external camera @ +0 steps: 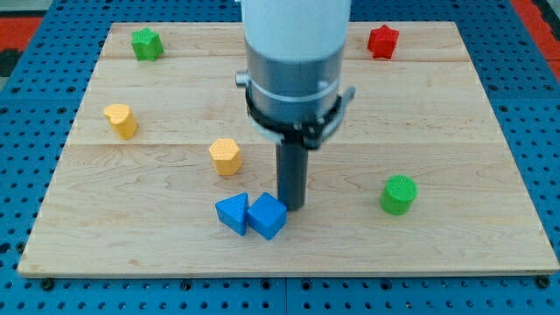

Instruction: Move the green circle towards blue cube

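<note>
My tip, a bare rod with no jaws and holding nothing, rests just beside the blue cube at its upper right, with the blue triangle touching the cube's left, while the green circle stands well apart toward the view's right on the unmarked wooden board.

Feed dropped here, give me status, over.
My tip beside blue cube. Green circle apart, at view's right. Path between clear.
</note>
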Controlling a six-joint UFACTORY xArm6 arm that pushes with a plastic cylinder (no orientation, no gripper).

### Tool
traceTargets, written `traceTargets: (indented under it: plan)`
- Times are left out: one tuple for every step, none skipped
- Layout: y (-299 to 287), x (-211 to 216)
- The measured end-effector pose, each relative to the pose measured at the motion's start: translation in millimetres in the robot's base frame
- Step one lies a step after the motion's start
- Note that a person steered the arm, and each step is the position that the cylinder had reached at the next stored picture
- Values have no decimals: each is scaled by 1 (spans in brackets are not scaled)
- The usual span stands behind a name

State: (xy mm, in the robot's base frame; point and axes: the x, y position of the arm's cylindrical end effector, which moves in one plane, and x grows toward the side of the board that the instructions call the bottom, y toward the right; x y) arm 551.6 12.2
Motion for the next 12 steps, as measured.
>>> traceTargets:
  plan:
    - [13,22]
    - [59,19]
    - [107,11]
    - [118,10]
    - [122,7]
    - [127,7]
    - [132,7]
    - [134,7]
    - [137,7]
    - [143,7]
    - [150,7]
    - [153,7]
